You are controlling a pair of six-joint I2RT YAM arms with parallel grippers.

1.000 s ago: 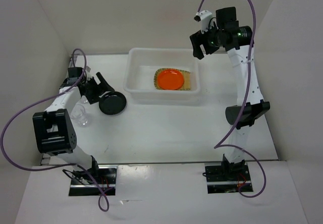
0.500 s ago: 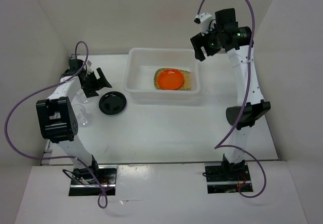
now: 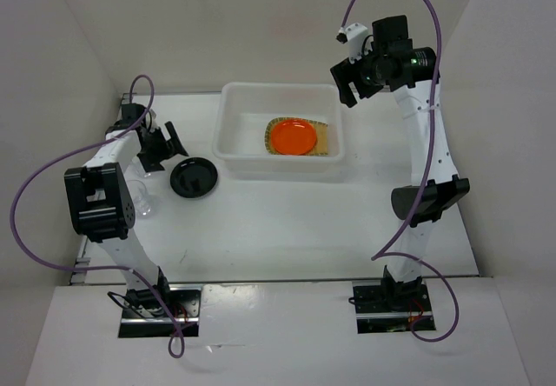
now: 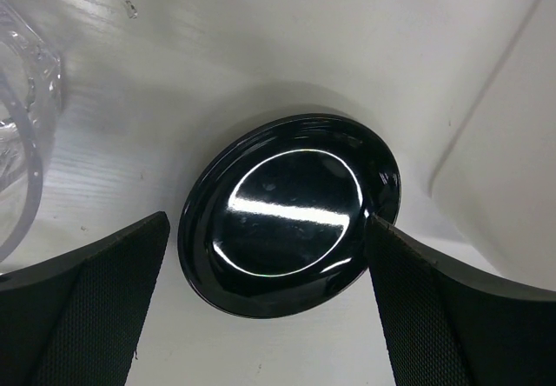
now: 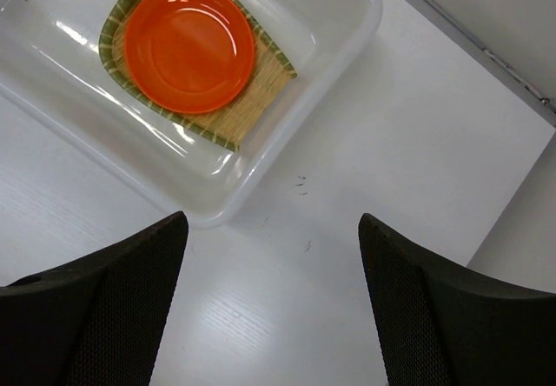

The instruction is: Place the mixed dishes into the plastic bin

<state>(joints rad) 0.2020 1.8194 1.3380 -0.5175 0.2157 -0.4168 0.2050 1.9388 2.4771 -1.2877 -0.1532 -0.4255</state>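
Observation:
The glossy black plate (image 3: pixel 194 178) (image 4: pixel 291 203) lies flat on the table left of the plastic bin (image 3: pixel 234 156). My left gripper (image 3: pixel 168 149) (image 4: pixel 269 316) hangs open just behind the plate, its fingers (image 4: pixel 87 316) on either side of the near rim without touching it. Inside the bin, the orange plate (image 3: pixel 292 136) (image 5: pixel 189 47) rests on the tan woven tray (image 3: pixel 324 140) (image 5: pixel 252 99). My right gripper (image 3: pixel 347 77) (image 5: pixel 274 299) is open and empty, high over the table by the bin's rim (image 5: pixel 287 151). A clear cup (image 3: pixel 141 202) (image 4: pixel 22 143) stands left of the black plate.
White walls close the workspace at the back and on both sides. The left arm's elbow (image 3: pixel 97 202) sits close to the clear cup. Bare white table lies between the bin and the arm bases and to the right of the bin.
My left gripper has come down a little lower near the black plate, and the left elbow has shifted slightly. The plate lies still. The right gripper has shifted slightly.

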